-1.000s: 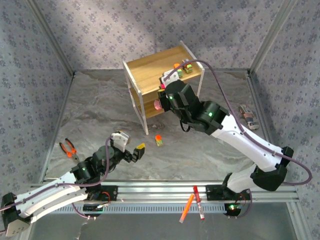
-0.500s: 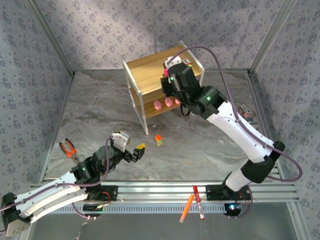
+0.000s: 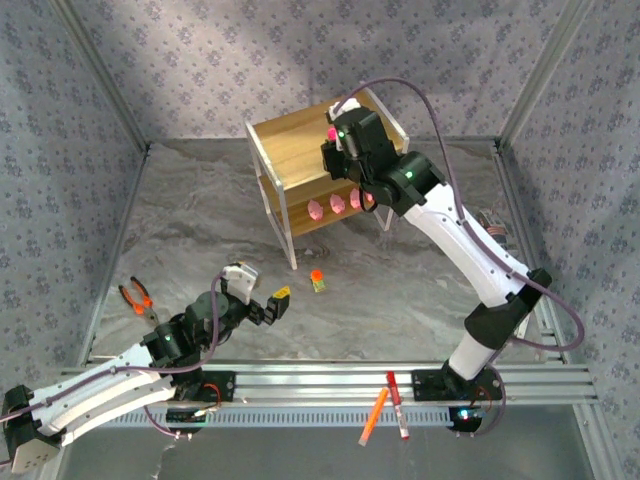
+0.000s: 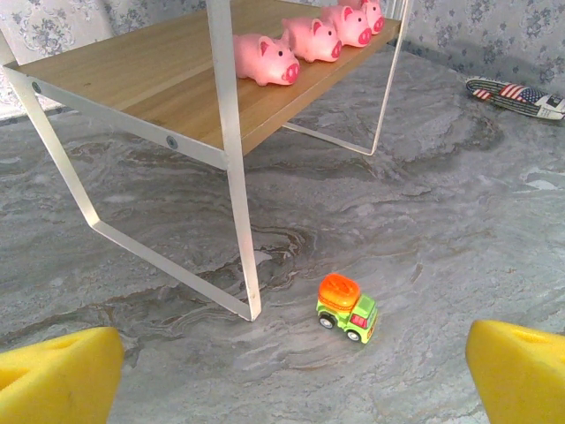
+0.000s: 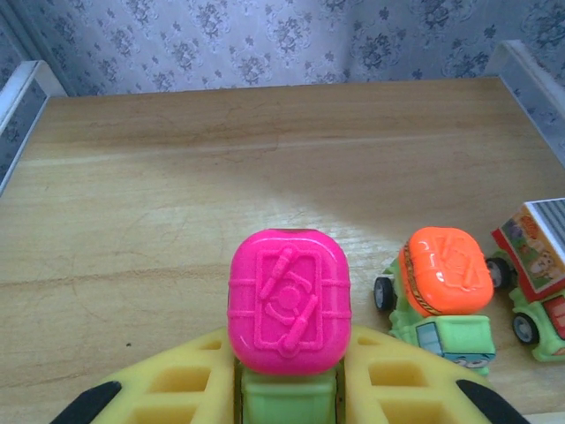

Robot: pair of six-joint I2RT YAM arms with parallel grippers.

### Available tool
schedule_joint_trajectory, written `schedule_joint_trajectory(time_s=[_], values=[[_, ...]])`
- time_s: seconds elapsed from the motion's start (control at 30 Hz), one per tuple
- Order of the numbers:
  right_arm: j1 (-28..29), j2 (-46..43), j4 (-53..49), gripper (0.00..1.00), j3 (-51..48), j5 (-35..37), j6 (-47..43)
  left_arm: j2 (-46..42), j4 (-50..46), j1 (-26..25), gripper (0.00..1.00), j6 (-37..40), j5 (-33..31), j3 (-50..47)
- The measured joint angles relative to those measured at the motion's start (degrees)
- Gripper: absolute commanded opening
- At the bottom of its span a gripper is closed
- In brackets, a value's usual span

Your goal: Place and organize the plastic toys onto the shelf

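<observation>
My right gripper [image 5: 289,393] is shut on a yellow-green truck with a pink top [image 5: 289,300], holding it over the top board of the shelf [image 5: 177,177]. In the top view this gripper [image 3: 335,140] hovers above the shelf [image 3: 295,135]. Two more trucks stand on that board, one orange-topped [image 5: 446,283] and one grey-topped [image 5: 538,265]. Several pink pigs [image 4: 265,59] stand in a row on the lower board [image 3: 338,204]. An orange-topped truck [image 4: 347,306] sits on the table [image 3: 318,280] beside the shelf leg. My left gripper [image 3: 262,292] is open near the front, its yellow pads [image 4: 57,375] at the frame corners.
Orange-handled pliers [image 3: 137,297] lie at the left. Two marker pens [image 3: 385,410] rest on the front rail. A small flag-patterned object [image 4: 516,94] [image 3: 494,232] lies right of the shelf. Patterned walls close in the table on three sides.
The right arm has moved further in over the top board, carrying the pink-topped truck. The left arm has stayed still.
</observation>
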Motion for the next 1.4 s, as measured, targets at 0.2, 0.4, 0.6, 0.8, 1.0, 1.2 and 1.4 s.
schedule_joint_trajectory(time_s=[0.2, 0.4, 0.6, 0.8, 1.0, 1.2, 1.4], values=[[-0.48, 1.84, -1.29, 0.25, 2.25, -0.46, 0.0, 0.0, 0.0, 0.0, 1.0, 0.0, 0.0, 0.0], [-0.63, 3.02, -2.27, 0.25, 3.15, -0.61, 0.0, 0.04, 0.0, 0.0, 0.99, 0.0, -0.02, 0.0], [-0.9, 3.06, -2.84, 0.25, 3.23, -1.07, 0.0, 0.04, 0.0, 0.0, 1.0, 0.0, -0.26, 0.0], [-0.98, 3.06, -3.45, 0.26, 3.23, -1.55, 0.0, 0.07, 0.0, 0.0, 1.0, 0.0, -0.44, 0.0], [-1.01, 3.06, -4.55, 0.26, 3.23, -1.97, 0.0, 0.37, 0.02, 0.0, 1.0, 0.0, -0.46, 0.0], [-1.27, 3.08, -4.96, 0.27, 3.23, -2.62, 0.0, 0.44, 0.0, 0.0, 1.0, 0.0, -0.46, 0.0], [-1.38, 3.23, -5.46, 0.27, 3.78, -3.04, 0.0, 0.48, 0.0, 0.0, 1.0, 0.0, -0.46, 0.0]])
